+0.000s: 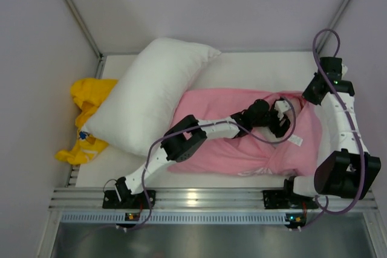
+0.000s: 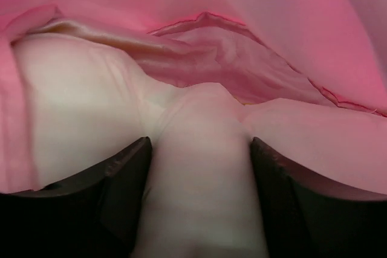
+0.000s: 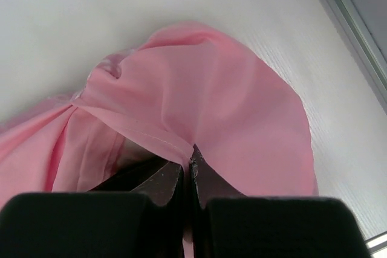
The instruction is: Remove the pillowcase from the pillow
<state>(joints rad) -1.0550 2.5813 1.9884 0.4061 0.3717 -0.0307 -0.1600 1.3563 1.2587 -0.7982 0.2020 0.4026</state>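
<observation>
The right gripper [image 3: 188,170] has its jaws closed on a seam of the pillowcase [image 3: 242,107], while the left gripper [image 2: 199,146], inside it, squeezes a bulge of the pillow [image 2: 78,101], both over the right part of the worktop, midway back.

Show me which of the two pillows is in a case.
The right-hand pillow, wrapped in the pink pillowcase; the left pillow, beside the yellow cloth, is bare white.
</observation>
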